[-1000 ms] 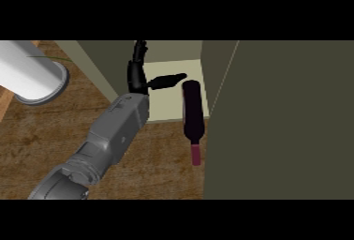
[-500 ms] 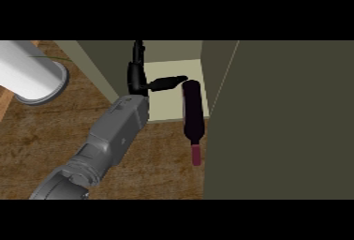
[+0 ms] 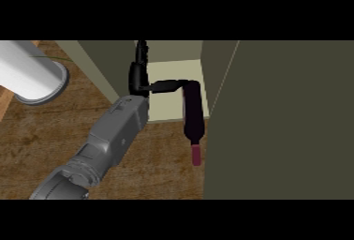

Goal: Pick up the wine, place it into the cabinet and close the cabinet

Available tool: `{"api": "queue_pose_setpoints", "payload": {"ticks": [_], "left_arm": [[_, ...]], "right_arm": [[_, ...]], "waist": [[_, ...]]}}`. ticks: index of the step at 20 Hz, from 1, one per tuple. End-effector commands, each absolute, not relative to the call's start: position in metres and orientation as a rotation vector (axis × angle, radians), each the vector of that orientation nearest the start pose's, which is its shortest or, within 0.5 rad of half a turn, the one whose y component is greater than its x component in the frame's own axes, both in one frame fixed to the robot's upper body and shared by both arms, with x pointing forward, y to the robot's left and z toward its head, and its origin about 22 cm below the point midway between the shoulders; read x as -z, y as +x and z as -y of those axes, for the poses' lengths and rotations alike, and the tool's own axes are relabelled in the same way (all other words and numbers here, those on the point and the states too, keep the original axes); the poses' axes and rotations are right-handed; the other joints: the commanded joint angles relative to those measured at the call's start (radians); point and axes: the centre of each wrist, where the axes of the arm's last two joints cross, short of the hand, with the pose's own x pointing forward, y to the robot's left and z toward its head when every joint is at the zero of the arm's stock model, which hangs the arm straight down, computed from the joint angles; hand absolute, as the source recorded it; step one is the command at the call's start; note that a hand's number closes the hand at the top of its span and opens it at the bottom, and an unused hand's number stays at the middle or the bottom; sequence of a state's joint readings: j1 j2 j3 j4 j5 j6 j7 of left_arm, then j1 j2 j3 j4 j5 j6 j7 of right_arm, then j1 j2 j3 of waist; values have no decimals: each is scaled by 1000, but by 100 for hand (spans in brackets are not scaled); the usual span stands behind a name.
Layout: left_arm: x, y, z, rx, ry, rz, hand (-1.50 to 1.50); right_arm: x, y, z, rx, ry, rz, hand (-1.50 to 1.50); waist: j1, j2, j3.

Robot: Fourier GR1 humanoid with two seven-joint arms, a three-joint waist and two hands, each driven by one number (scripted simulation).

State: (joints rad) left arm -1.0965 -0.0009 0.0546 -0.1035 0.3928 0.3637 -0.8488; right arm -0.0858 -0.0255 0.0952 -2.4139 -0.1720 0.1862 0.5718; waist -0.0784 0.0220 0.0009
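Wine bottle [image 3: 193, 117] laid on cabinet [image 3: 290, 122] shelf, neck at 6 o'clock. Left hand [image 3: 142, 77] beside it, fingers [image 3: 141, 51] released, straight; thumb touched to bottle. White cylinder [image 3: 31, 75] on table [image 3: 41, 136] at 10 o'clock.

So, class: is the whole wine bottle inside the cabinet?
No: the wine bottle lies with its reddish neck sticking out of the cabinet over the counter.

No readable text, label or number on any surface in view.
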Motion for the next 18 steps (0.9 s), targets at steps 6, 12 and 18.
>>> {"api": "queue_pose_setpoints", "payload": {"ticks": [6,12,18], "left_arm": [[10,412,-121,-162,65,1861,-150],[15,409,-123,-230,40,1881,-150],[8,411,-118,-205,-13,1873,-150]], "right_arm": [[-197,148,207,-325,314,1911,-150],[-196,161,208,-324,349,1913,-150],[-208,152,207,-321,317,1911,-150]], "waist": [[10,-5,-2],[7,-13,-2],[31,-21,-1]]}}
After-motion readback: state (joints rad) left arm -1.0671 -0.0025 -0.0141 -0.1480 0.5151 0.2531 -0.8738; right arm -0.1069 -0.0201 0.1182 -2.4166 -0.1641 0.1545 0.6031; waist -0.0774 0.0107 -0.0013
